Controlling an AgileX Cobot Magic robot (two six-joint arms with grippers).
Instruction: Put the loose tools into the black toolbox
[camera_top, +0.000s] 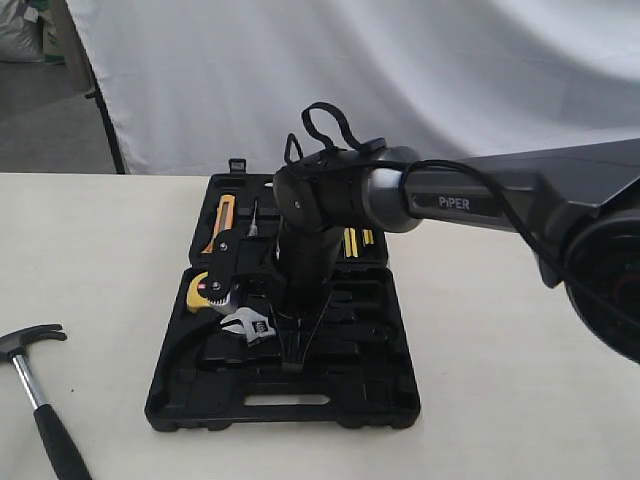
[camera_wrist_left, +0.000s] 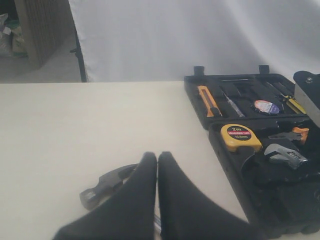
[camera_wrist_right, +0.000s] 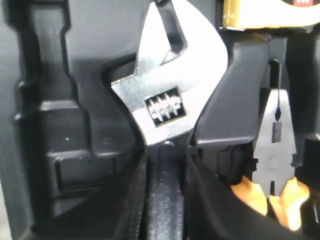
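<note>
While the right gripper (camera_top: 292, 352) sits low over the black toolbox (camera_top: 385, 392) at frame centre, its fingers (camera_wrist_right: 132, 210) are clamped on the black handle of the adjustable wrench (camera_wrist_right: 165, 95). That arm comes in from the right edge of the exterior view and reaches across the middle.

The wrench's silver head points toward frame left. It's inside the toolbox's lower half, just below the yellow tape measure (camera_top: 200, 290). Can't tell if the wrench is seated in a recess or just above it. Right wrist view: wrench head dead centre, orange-handled pliers (camera_wrist_right: 275, 150) in the slot beside it.

For the left gripper (camera_wrist_left: 156, 160), the fingers are pressed together with nothing in them.

As for the claw hammer (camera_top: 35, 390), it lies on the table (camera_top: 520, 400) at lower left of the exterior frame, well apart from the toolbox. Its head is up toward the left edge and the black handle runs off the bottom edge. Left wrist view shows the hammer head just past the closed fingertips; they aren't touching it.

The tape roll (camera_wrist_left: 267, 106) is already in the toolbox, in the half that sits higher in the exterior frame, where the arm hides it. It's only visible from the left wrist. An orange utility knife (camera_top: 222, 222) lies at the upper left of the case.

Toolbox lies open flat, slot handle on the edge nearest frame bottom.
</note>
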